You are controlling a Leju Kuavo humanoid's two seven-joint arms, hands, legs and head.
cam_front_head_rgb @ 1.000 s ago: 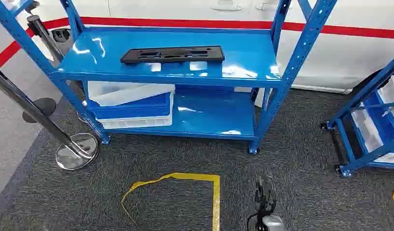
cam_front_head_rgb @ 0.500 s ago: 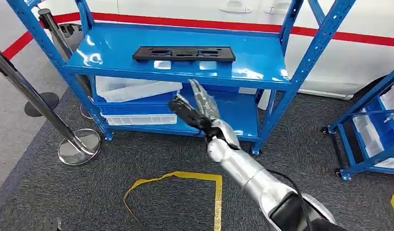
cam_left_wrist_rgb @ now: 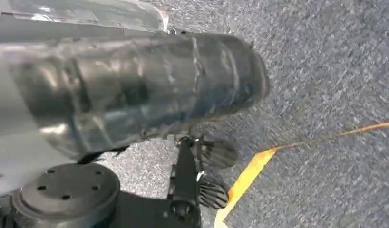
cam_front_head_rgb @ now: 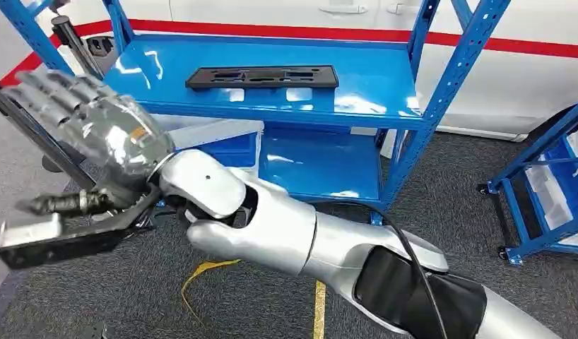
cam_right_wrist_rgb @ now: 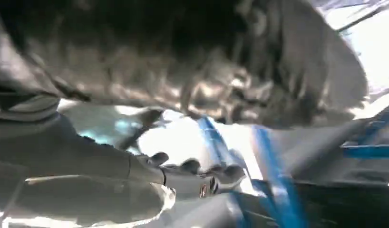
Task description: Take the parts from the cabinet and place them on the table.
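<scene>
A: Head view shows the black part (cam_front_head_rgb: 261,76) flat on the top shelf of the blue cabinet (cam_front_head_rgb: 357,92). It is well beyond the right robot hand (cam_front_head_rgb: 81,148) and off to its right side, not touched.

B: And the robot hand itself?

A: It is raised close to the camera, fingers spread, holding nothing. The left robot hand (cam_left_wrist_rgb: 135,90) hangs over the carpet; whether it is open I cannot tell.

B: How should the reach go?

A: I think the right arm should swing back toward the shelf, pass clear of the blue post (cam_front_head_rgb: 449,85), and take the part at one end.

B: Anything unclear?

A: The right wrist view is blurred, and the arm hides much of the lower shelf.
</scene>
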